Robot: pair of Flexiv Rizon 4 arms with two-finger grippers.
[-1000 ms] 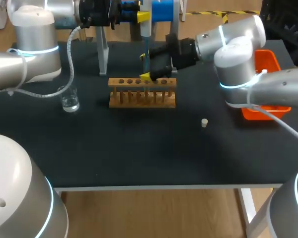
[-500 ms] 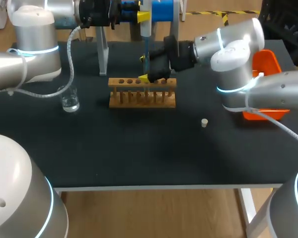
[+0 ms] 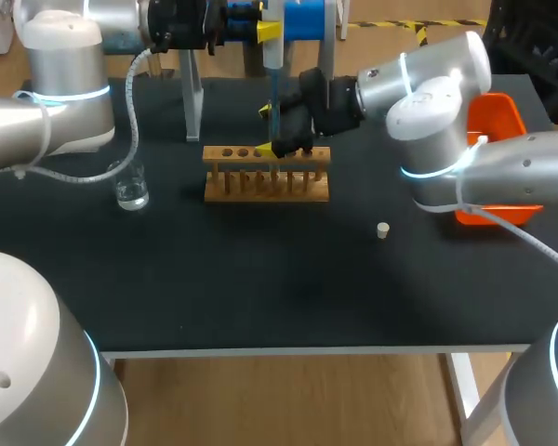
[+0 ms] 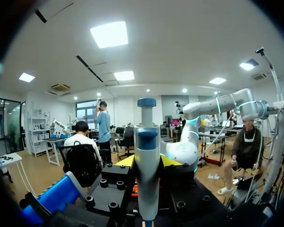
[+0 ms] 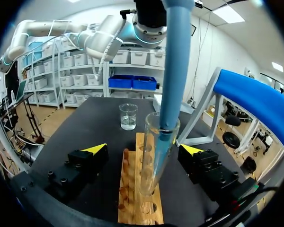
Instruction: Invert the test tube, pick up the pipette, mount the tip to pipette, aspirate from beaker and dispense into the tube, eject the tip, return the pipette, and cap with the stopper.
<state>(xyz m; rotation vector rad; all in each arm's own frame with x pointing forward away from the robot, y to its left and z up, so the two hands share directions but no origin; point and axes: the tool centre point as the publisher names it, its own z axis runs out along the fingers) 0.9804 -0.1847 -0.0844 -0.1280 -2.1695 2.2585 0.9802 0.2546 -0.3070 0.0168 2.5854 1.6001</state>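
Pipette [image 4: 147, 137] vertical, clamped in left tool [image 4: 147, 161]; its tip sits inside the mouth of test tube [image 5: 155, 161], upright in rack [image 5: 135, 213]. Right tool [image 5: 144, 149] straddles tube, fingers wide apart, not touching.

Plain slightly glossy wood on the rack [image 3: 266, 174], orange-brown and varnished-looking. Under the rack, flat matt black on the table [image 3: 260, 297], no sheen at all. At the rack, clear glossy glass of the test tube [image 5: 149, 161]. Above the rack, smooth blue-grey plastic of the pipette [image 5: 173, 66]. Left of the rack, clear glass beaker [image 3: 131, 189], catching light. Right of the rack, dull cork-coloured stopper [image 3: 382, 230] and glossy orange plastic bin [image 3: 502, 116].
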